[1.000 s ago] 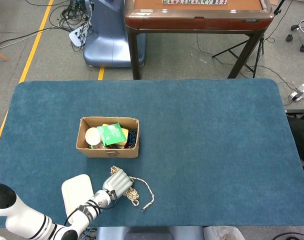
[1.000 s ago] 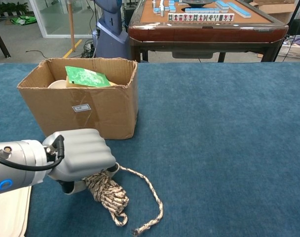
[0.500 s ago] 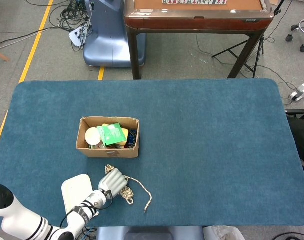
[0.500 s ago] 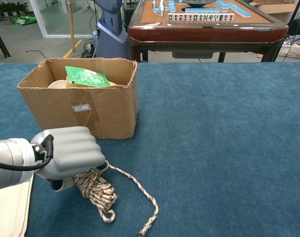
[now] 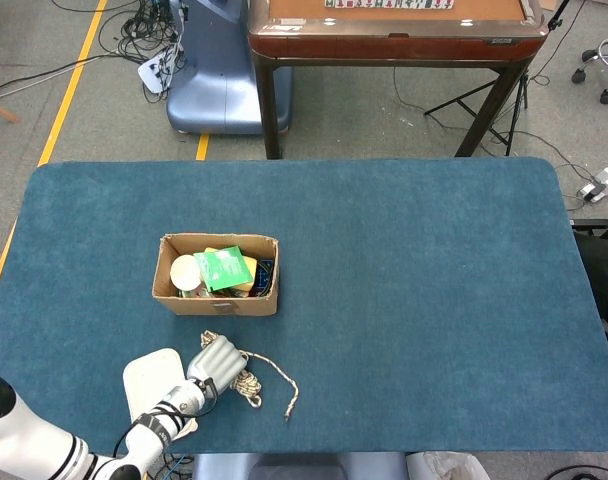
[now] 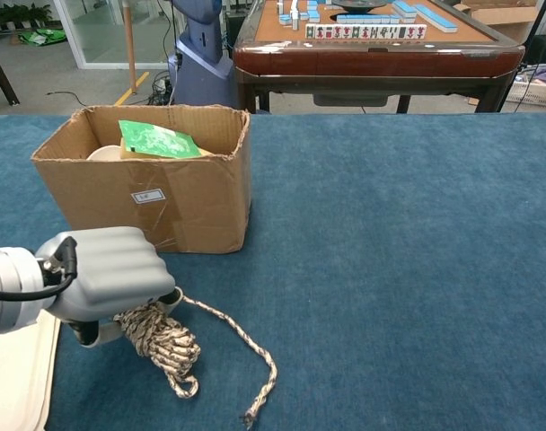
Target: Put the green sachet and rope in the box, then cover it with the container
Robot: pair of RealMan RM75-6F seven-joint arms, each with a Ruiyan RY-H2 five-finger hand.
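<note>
The green sachet (image 5: 224, 268) (image 6: 158, 140) lies on top of the things inside the open cardboard box (image 5: 216, 299) (image 6: 147, 193). Just in front of the box, my left hand (image 5: 213, 364) (image 6: 105, 280) grips the bundled end of the speckled rope (image 5: 249, 387) (image 6: 161, 340). The bundle rests on the blue cloth, and the loose tail (image 6: 246, 352) trails to the right across it. A white flat container (image 5: 153, 385) (image 6: 13, 382) lies left of the hand. My right hand shows in neither view.
The box also holds a white cup (image 5: 185, 272) and other small items. A wooden mahjong table (image 5: 394, 30) and a blue machine base (image 5: 216, 85) stand behind the blue-covered table (image 5: 424, 300). The near edge runs close below the hand.
My left hand has drawn the rope bundle to the left and slightly toward the box, and the loose tail has dragged along behind it.
</note>
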